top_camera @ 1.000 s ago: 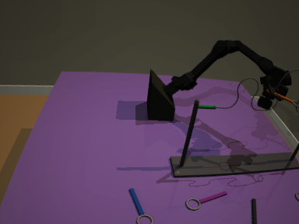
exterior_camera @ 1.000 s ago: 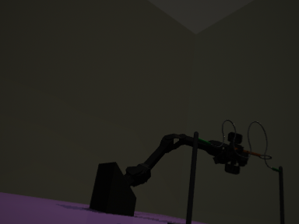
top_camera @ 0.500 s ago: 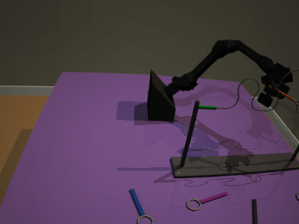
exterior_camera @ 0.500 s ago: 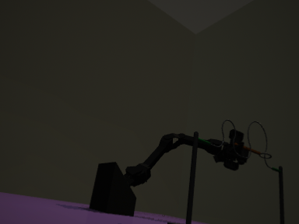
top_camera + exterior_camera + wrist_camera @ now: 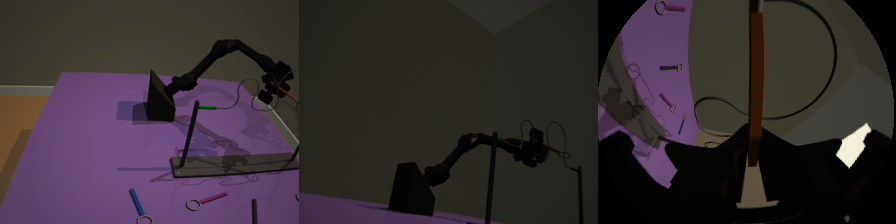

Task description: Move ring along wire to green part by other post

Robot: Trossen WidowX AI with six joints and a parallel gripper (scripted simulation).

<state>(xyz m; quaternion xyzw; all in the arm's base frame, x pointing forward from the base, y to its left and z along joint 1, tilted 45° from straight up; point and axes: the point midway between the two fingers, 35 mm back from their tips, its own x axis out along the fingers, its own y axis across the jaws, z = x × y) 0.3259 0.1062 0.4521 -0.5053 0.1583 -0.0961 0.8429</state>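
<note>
My gripper [image 5: 275,83] [image 5: 537,145] [image 5: 750,127] is shut on the orange handle [image 5: 283,92] [image 5: 548,147] [image 5: 755,76] and holds it high in the air at the right end of the wire. In the exterior view the small ring [image 5: 564,155] sits around the grey wire [image 5: 556,123] [image 5: 244,81] [image 5: 827,70] just above the green part [image 5: 574,169] at the right post [image 5: 579,194]. I cannot tell whether ring and wire touch. The other green part [image 5: 208,106] [image 5: 503,141] is at the left post [image 5: 189,134] [image 5: 492,175]. The ring is out of the wrist view.
The posts stand on a dark baseplate [image 5: 237,166]. The robot's dark base block [image 5: 159,99] [image 5: 409,190] stands behind it. Loose rings lie in front: one with a blue handle [image 5: 136,201], one magenta [image 5: 213,197], one black [image 5: 254,210]. The room's grey skirting board at the right is far below the gripper.
</note>
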